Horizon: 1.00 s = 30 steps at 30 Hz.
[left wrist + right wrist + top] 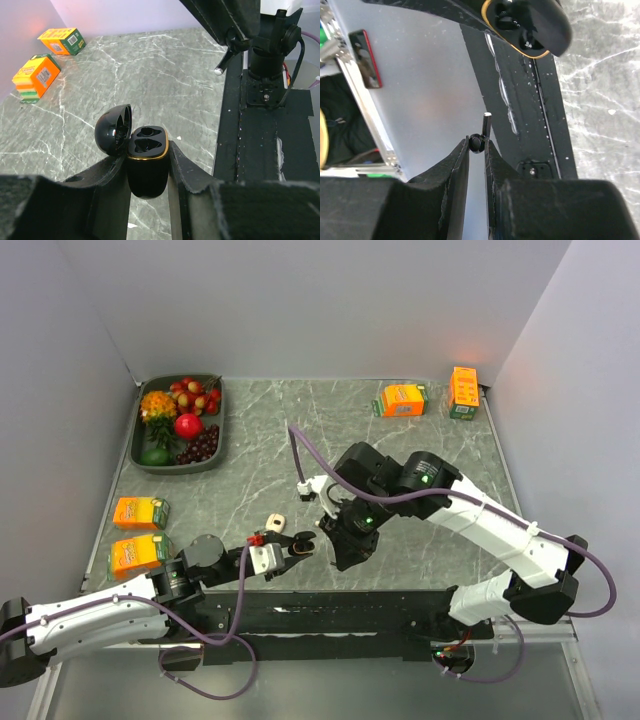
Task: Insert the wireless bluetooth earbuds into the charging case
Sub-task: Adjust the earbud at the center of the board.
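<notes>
Two-finger left gripper (148, 172): clamped snug on the charging case (147, 160), one finger on each side of the body, holding it upright off the table
lid (112, 131): flipped open, hanging off the case's left side in the left wrist view
sockets (146, 140): both bare as far as I can see, no bud in either, so nothing's seated yet
small white thing (273, 523): on the table just behind the case and a touch left of it. Might be a second case, honestly too small to call
black bud (477, 143): pinched at the fingertips of the right gripper (478, 150), stem poking out past them, to the right of the case and not touching it
right gripper: nearly closed, nothing but the bud between its fingers, hovering near the case on its right
other buds: can't spot the second black one or the white pair in any view
done so far: case open and held out, one bud in hand, that's my read
left to do: basically all the actual inserting. This bud needs lining up over a socket and pushing in, then its twin, then the white pair wherever those belong
progress guess: early, I'd call it the approach for bud number one
</notes>
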### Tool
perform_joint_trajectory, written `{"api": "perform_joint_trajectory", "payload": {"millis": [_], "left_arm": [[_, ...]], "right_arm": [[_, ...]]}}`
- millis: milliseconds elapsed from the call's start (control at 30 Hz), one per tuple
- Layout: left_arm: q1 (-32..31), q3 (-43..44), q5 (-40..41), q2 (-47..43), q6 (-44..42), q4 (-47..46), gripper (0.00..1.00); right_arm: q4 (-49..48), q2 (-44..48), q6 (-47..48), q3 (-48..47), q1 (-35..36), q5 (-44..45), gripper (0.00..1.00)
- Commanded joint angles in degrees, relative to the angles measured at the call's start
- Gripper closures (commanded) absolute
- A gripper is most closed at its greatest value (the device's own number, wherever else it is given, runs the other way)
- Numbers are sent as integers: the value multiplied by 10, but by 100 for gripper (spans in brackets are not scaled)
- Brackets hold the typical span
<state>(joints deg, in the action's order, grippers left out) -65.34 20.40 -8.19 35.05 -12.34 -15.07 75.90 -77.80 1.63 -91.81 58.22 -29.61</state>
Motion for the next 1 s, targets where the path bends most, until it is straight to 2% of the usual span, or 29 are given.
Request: {"api": "perform_joint_trajectory", "payload": {"millis": [0, 200, 567, 967], "left_arm": [[-3, 7, -4, -9, 13, -22, 99], [-2, 16, -20, 4, 17, -17, 99], [-2, 23, -29, 8, 14, -3, 99], [-2, 24, -34, 8, 15, 0, 99]], "right_arm": [[29, 0, 9, -29, 17, 51, 100], [30, -1, 7, -18, 22, 71, 100], [36, -55, 11, -69, 47, 81, 100], [33, -69, 12, -73, 59, 89, 100]]}}
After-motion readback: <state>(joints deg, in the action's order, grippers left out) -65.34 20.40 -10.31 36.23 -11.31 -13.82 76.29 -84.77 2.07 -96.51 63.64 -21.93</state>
